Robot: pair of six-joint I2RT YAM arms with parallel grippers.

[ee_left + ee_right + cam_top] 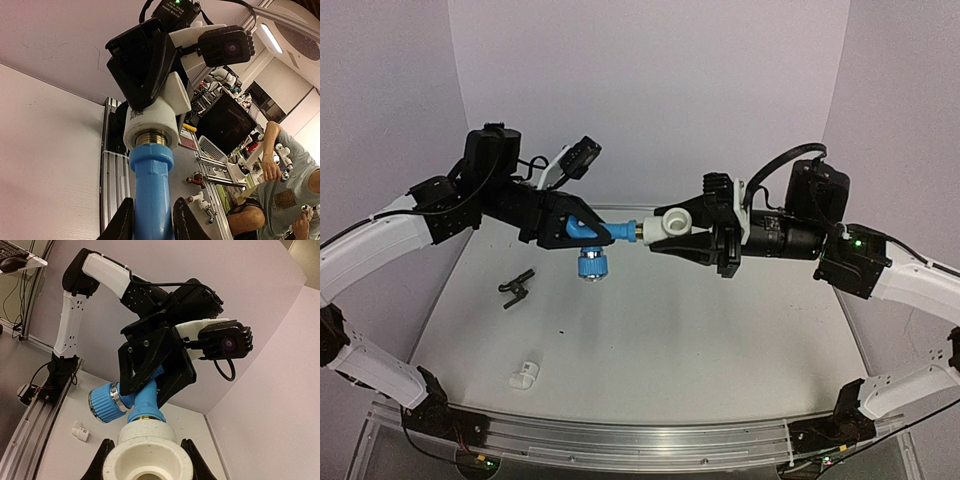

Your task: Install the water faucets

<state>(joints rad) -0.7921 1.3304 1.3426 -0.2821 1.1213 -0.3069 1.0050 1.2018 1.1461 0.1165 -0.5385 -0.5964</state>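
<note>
The blue faucet (598, 236) hangs in the air above the table's back middle, stem pointing right, ribbed knob (591, 266) hanging down. My left gripper (570, 228) is shut on its body. The stem's brass thread sits in a white pipe fitting (666, 227), which my right gripper (692, 236) is shut on. In the left wrist view the blue stem (151, 195) runs up between my fingers into the fitting (151, 120). In the right wrist view the fitting (146, 452) sits between my fingers with the faucet (145, 402) above it.
A second white fitting (522, 374) lies on the table (720, 350) near the front left; it also shows in the right wrist view (79, 430). A small black part (517, 288) lies left of centre. Purple walls close the back and sides.
</note>
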